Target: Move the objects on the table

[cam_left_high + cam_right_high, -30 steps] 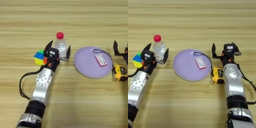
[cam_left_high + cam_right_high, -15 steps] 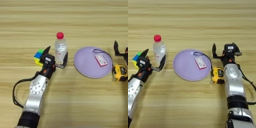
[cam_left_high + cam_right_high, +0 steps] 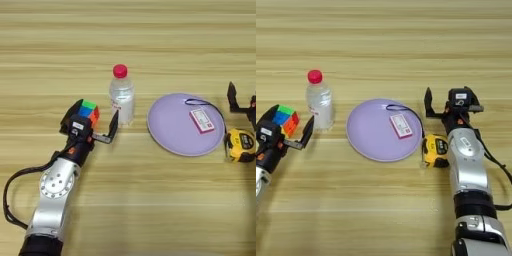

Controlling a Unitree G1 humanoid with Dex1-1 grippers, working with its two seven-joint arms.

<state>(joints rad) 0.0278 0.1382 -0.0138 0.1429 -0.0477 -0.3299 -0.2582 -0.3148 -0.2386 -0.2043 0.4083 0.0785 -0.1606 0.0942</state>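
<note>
A small clear bottle (image 3: 122,97) with a red cap stands upright on the wooden table (image 3: 150,200). Just left of it lies a multicoloured cube (image 3: 86,110). My left gripper (image 3: 90,122) is open, low over the table. One finger (image 3: 113,127) is in front of the bottle's base, apart from it, and the cube shows between the spread fingers. I cannot tell if the gripper touches the cube. The yellow-and-black tape measure (image 3: 436,150) lies by the plate's right rim. My right gripper (image 3: 452,100) hangs open just behind the tape measure, holding nothing.
A lilac round plate (image 3: 368,132) lies mid-table. On it are a small pink-and-white card (image 3: 400,125) and a thin black cord loop. Both forearms reach in from the near edge.
My left gripper has drawn back toward me and leftward, off the bottle it stood around. The bottle stays upright where it was. The right arm has not moved.
</note>
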